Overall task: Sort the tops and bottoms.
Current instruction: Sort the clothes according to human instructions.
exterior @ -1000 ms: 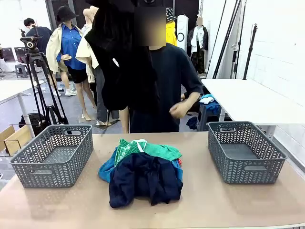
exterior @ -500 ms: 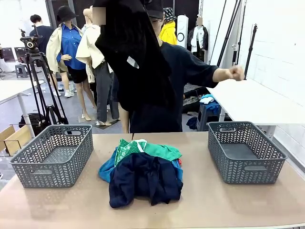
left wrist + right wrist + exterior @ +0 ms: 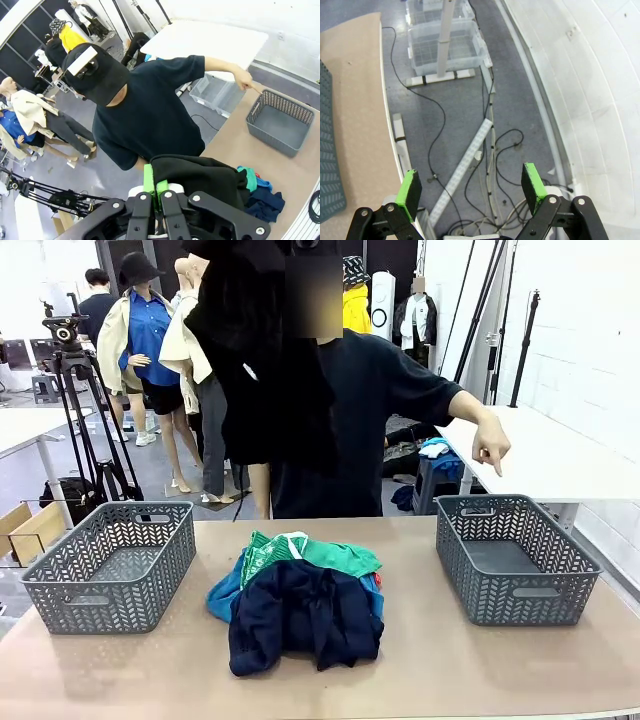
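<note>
A black garment (image 3: 250, 360) hangs high over the table's far side, in front of the person. In the left wrist view my left gripper (image 3: 155, 187) has its green pads pressed together, with the black garment (image 3: 200, 175) bunched against them and spilling to one side. On the middle of the table lies a pile: dark navy trousers (image 3: 305, 615) in front, a green garment (image 3: 320, 555) behind, blue cloth (image 3: 225, 595) at its left. My right gripper (image 3: 472, 192) stands open with nothing between its fingers, over the floor beyond the table's edge.
A grey basket (image 3: 110, 565) stands at the table's left and another grey basket (image 3: 515, 560) at its right, both empty. The person's hand (image 3: 490, 450) points a finger down at the right basket. Cables and clear bins lie on the floor (image 3: 470, 115).
The person's arm has swung out to the right and dropped, so the finger now points down at the right basket. The hanging black garment swayed a little. The pile has not moved.
</note>
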`<state>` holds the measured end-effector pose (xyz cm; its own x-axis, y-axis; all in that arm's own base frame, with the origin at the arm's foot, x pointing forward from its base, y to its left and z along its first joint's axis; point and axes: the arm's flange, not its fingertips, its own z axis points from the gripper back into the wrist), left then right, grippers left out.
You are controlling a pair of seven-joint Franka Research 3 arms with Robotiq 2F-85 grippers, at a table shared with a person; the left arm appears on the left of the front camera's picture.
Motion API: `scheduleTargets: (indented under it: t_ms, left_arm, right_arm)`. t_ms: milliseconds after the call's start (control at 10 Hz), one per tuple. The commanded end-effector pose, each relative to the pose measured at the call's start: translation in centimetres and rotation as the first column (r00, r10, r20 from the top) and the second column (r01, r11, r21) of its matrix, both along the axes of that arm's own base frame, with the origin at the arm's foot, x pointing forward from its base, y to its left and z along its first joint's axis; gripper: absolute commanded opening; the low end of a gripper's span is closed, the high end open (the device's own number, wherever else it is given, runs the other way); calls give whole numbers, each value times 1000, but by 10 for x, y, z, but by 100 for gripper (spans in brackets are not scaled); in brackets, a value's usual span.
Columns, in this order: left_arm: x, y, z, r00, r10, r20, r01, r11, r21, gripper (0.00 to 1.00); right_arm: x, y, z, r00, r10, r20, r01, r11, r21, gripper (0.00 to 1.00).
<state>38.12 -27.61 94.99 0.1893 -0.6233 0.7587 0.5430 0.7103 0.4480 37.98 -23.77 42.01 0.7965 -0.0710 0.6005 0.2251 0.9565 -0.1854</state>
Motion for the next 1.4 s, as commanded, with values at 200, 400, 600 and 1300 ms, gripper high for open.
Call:
scheduleTargets:
  t_ms: [200,400,600,1300]
  left_arm:
    - [-2,3,5,1000,-5,12,5,1000,-14,0]
    - [-2,3,5,1000,-5,12,5,1000,-14,0]
    - [-2,3,5,1000,-5,12,5,1000,-14,0]
    - [0,0,0,1000,0,0,0,1000,0,0]
  right_arm:
    - [-1,0,0,1000,-2,0,2,1000,3,100]
    - [-1,0,0,1000,-2,0,2,1000,3,100]
    - [-1,0,0,1000,-2,0,2,1000,3,100]
    - [-1,0,0,1000,-2,0,2,1000,3,100]
